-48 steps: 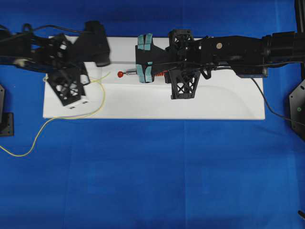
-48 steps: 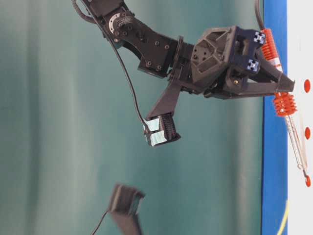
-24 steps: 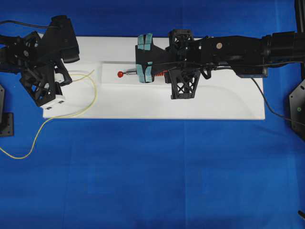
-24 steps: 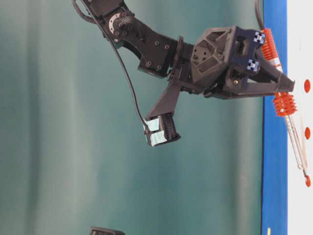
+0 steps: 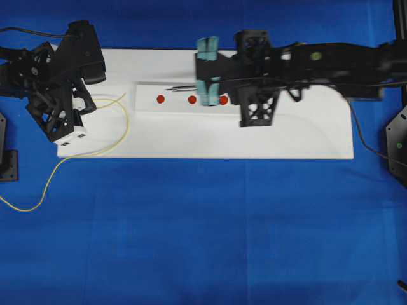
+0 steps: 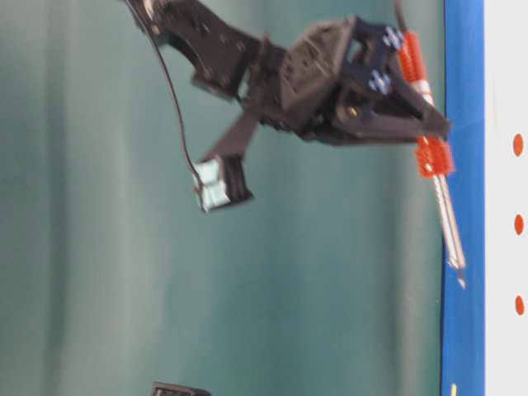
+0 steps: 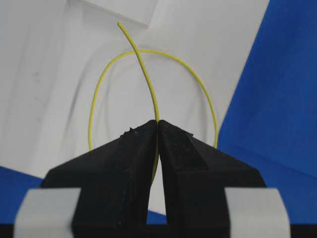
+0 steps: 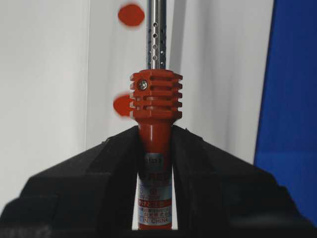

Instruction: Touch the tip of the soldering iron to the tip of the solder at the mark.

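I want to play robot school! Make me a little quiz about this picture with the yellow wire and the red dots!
1. True or false: the left gripper is shut on the solder.
2. How many red dots show on the white board from overhead?
3. What does the right gripper hold? A) the soldering iron B) a spoon C) nothing

Key: 1 true; 2 three; 3 A

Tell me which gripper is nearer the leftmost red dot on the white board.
Right. The right gripper, holding the soldering iron, sits well to the right of the leftmost red dot; the left gripper, pinching the solder, stays at the white board's left end.
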